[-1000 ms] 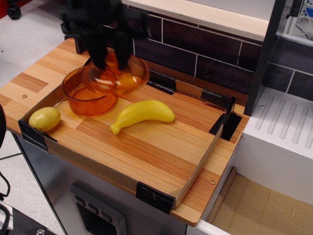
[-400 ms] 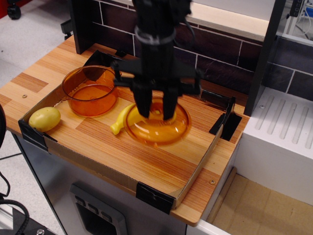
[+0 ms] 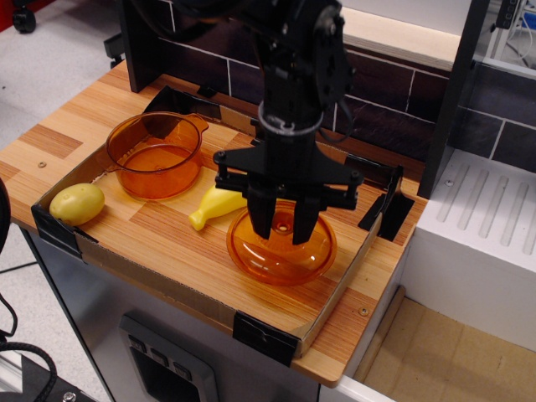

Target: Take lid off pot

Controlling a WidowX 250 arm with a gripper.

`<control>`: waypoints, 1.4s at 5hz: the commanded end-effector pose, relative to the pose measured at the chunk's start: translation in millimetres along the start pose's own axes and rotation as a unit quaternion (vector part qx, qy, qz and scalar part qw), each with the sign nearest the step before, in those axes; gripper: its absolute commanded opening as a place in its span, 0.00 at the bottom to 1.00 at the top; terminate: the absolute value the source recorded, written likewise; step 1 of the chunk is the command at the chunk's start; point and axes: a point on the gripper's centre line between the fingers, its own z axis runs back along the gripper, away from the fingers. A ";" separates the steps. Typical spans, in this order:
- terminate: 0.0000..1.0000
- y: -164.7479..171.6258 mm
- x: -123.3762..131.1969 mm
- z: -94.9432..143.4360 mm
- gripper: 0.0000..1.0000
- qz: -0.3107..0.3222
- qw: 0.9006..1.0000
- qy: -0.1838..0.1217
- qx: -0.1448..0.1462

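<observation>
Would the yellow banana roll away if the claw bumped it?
Probably not far. The banana is curved and lies flat on the wooden tray, so it would likely spin or slide. It looks like smooth plastic, so probably light and a bit slippery.

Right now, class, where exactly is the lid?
The lid sits right of centre in the tray, under the claw, its fingers around the knob, just right of the banana, away from the pot.

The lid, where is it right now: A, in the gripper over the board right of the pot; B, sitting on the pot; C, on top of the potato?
A: the gripper straddles the lid near the banana, while the pot stands uncovered.
</observation>
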 end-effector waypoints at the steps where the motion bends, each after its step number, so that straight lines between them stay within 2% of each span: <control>1: 0.00 -4.1 8.1 -7.0 0.00 0.007 1.000 -0.012 0.003; 2: 0.00 -6.4 9.2 -7.0 1.00 0.021 1.000 -0.005 -0.007; 3: 0.00 -8.0 10.2 -1.4 1.00 0.014 1.000 -0.001 -0.020; 4: 0.00 -3.7 7.7 15.2 1.00 0.001 0.999 0.011 -0.048; 5: 0.00 9.3 6.8 48.1 1.00 0.003 0.997 0.022 -0.074; 6: 0.00 28.1 9.0 80.2 1.00 0.003 0.996 0.020 -0.087; 7: 0.00 53.3 17.3 101.6 1.00 0.012 0.997 -0.015 -0.080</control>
